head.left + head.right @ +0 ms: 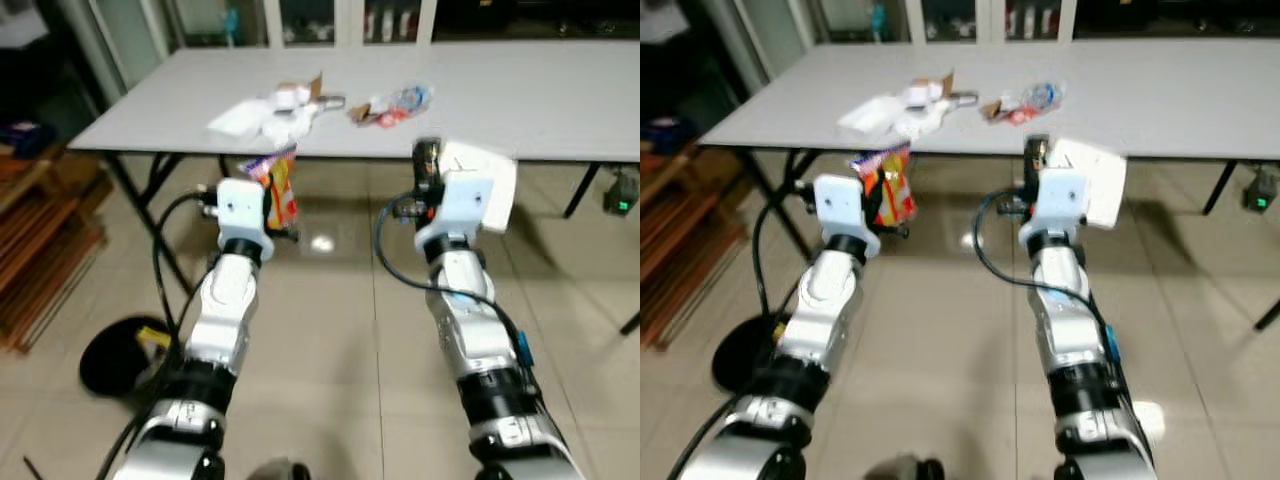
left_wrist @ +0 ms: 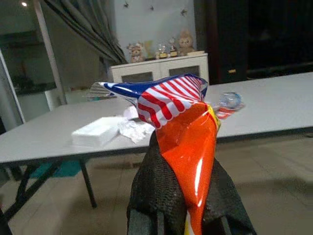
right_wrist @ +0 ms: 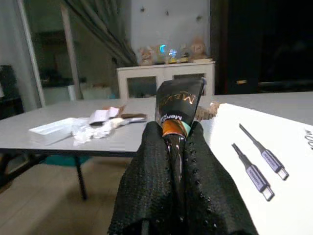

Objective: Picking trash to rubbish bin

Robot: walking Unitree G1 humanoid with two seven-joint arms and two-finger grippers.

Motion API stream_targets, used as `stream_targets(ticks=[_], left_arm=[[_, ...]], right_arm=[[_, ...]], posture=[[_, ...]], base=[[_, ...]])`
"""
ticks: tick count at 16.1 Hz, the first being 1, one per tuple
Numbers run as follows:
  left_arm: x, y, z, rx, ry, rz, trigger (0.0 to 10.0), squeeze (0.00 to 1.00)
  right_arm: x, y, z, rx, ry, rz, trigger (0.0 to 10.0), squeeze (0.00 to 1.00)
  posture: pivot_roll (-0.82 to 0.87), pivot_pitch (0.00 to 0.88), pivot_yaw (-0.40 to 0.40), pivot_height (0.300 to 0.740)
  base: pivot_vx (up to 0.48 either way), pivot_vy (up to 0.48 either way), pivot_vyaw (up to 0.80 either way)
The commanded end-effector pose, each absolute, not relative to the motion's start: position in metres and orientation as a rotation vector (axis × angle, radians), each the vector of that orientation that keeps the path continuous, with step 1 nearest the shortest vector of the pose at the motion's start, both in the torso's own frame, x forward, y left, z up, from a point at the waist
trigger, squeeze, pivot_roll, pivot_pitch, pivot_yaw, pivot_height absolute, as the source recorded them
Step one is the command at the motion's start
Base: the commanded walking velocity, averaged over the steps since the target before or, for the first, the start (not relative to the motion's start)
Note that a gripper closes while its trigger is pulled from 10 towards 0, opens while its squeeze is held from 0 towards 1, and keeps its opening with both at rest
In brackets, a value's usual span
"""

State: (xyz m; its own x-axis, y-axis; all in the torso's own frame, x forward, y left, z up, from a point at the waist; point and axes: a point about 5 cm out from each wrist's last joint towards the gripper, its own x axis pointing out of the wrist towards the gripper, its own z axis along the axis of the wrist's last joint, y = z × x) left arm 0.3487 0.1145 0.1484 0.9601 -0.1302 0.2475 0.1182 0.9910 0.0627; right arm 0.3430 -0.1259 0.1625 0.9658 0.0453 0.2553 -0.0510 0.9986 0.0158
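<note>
left gripper point(image 2: 188, 215) fingers pinch an orange snack wrapper point(image 2: 183, 142); right gripper point(image 3: 178, 196) fingers clamp a dark tube point(image 3: 177, 110) and white box point(image 3: 264, 171), before the tabletop point(image 1: 540, 95).

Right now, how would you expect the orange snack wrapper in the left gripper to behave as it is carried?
The orange snack wrapper looks thin and crinkled, so probably floppy and very light. Its glossy film may be slippery, yet the left gripper pinches it shut, so it should hold.

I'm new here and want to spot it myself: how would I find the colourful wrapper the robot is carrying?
Start at the long white table; just before its near edge is the left claw. Pinched in it is the snack wrapper, glossy orange with a red-and-white striped, blue-cornered top, unlike the pale paper trash on the table.
</note>
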Motion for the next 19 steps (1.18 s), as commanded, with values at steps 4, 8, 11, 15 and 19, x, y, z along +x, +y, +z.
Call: stream_targets(ticks=[4,8,11,15,19], left_arm=[[0.3511,0.1175,0.1511,0.059,-0.249,-0.11,10.0,0.0],[0.352,0.1186,0.1477,0.064,-0.218,-0.102,10.0,0.0],[0.3524,0.1189,0.1463,0.061,-0.203,-0.098,10.0,0.0],[0.3523,0.1189,0.146,0.062,-0.196,-0.098,10.0,0.0],[0.352,0.1192,0.1454,0.064,-0.193,-0.099,10.0,0.0]], right_arm=[[0.3445,-0.1231,0.1669,0.032,-0.262,0.061,10.0,0.0],[0.345,-0.1227,0.1671,0.032,-0.259,0.065,10.0,0.0],[0.3449,-0.1227,0.1664,0.033,-0.254,0.065,10.0,0.0],[0.3448,-0.1223,0.1655,0.037,-0.246,0.067,10.0,0.0],[0.3444,-0.1214,0.1648,0.044,-0.243,0.072,10.0,0.0]], posture=[[-0.02,0.016,0.072,0.74],[-0.02,0.022,0.069,0.74],[-0.02,0.024,0.069,0.74],[-0.02,0.029,0.069,0.74],[-0.02,0.03,0.07,0.74]], base=[[0.0,0.0,0.0],[0.0,0.0,0.0],[0.0,0.454,0.0],[0.0,0.48,0.0],[0.0,0.48,0.0]])
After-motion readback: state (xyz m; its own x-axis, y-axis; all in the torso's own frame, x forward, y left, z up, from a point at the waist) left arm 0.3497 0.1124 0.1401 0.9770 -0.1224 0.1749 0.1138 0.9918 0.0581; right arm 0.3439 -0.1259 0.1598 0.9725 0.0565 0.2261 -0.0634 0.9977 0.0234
